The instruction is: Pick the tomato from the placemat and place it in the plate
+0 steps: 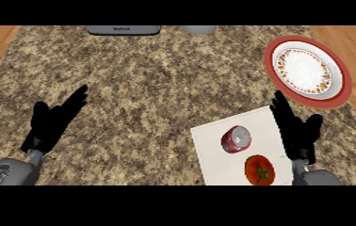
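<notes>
- Lying on the white placemat (215,154) at the lower right of the speckled counter (160,79): the tomato (259,170), red with a green stem star, near the mat's lower edge.
- Sitting just up and left of the tomato, on the same mat: a red can (236,139) standing upright, grey end facing up, a small gap between the two.
- Resting at the upper right, well apart from the tomato: the plate (338,86), red-rimmed with a white centre and a ring of small coloured marks, nothing on it.
- Hovering over the mat's right edge: the right hand (297,131), fingers straight and pointing up toward the plate, thumb spread to the side, holding nothing, beside the tomato but not touching it.
- Showing at the left edge: the left hand (50,121), fingers straight and angled up-right, holding nothing, far from the mat.
- Peeking in along the counter's far edge: a grey appliance (123,30) and a grey rounded vessel (199,30), both cut off by the view.
</notes>
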